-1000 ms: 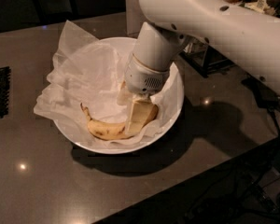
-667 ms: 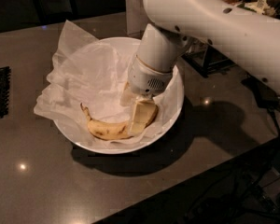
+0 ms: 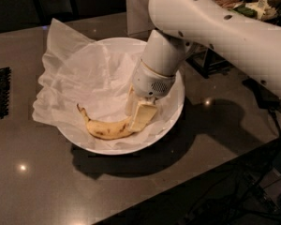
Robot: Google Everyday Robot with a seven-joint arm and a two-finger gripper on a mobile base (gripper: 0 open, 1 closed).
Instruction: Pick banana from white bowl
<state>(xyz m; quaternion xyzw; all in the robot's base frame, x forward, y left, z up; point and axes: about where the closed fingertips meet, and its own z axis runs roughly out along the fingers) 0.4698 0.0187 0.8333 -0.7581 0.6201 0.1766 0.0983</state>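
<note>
Little has moved over the last second: the gripper (image 3: 136, 112) stays low inside the white bowl (image 3: 126, 150) at the same end of the banana (image 3: 107, 129), while the wrist above it has leaned slightly to the right. The banana itself has shifted slightly to the left.

The jaws are part open around the banana's right end, one cream finger behind the fruit and one in front hiding its tip. From the jaws the banana curves away to the left, lying on the crinkled tissue paper (image 3: 70, 64) near the bowl's front wall, with its dark stem at the end farthest from the jaws and pointing upward. It rests on the paper, not lifted.

Tissue paper spreads behind and to the left of the jaws, spilling over the bowl's far left rim. The bowl's right rim lies just to the right of the jaws, under the wrist. The white arm (image 3: 215, 27) rises from the jaws up and to the right. The bowl stands on a dark table (image 3: 47, 182); a black grid-like object (image 3: 0, 93) sits well to the left of the jaws at the picture's edge.
</note>
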